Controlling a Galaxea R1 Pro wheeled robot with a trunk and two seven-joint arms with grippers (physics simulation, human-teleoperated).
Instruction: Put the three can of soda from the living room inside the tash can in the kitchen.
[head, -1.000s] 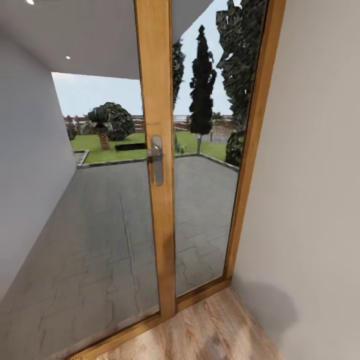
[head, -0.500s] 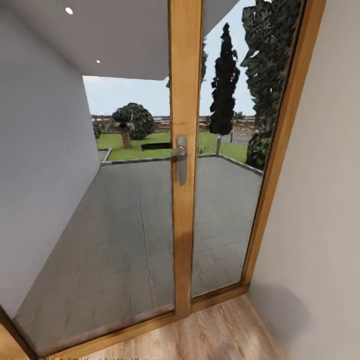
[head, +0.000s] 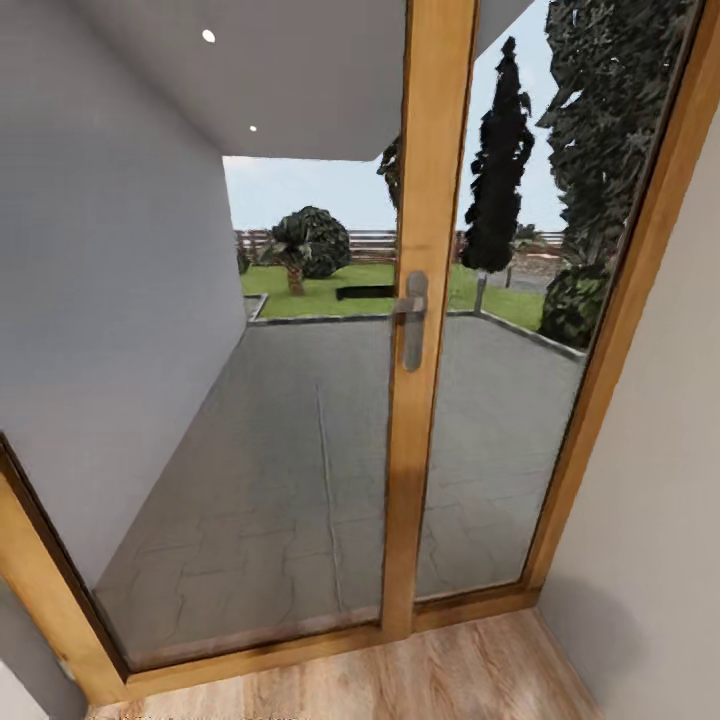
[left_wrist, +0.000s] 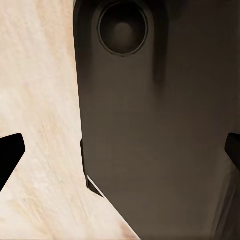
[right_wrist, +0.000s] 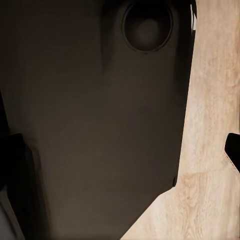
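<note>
Facing a glazed wooden patio door (head: 430, 330) with both claws spread wide and empty, the robot is travelling; locating a soda can comes next.

Head camera faces a glazed door (head: 430, 330) closely — both wrist cameras look floorward (left_wrist: 40, 100).

You face a glazed door (head: 300, 450) in a honey-coloured wooden frame (head: 428, 180), its metal handle (head: 411, 320) on the middle post. Beyond the door lies a grey paved terrace (head: 290, 430), then a lawn (head: 330, 290), dark trees (head: 495, 190) and what may be a fence. Plain pale walls (head: 660, 500) stand either side of the door. Below it runs a light wood floor (head: 420, 675). Small spotlights (head: 208, 36) dot the ceiling above.
</note>
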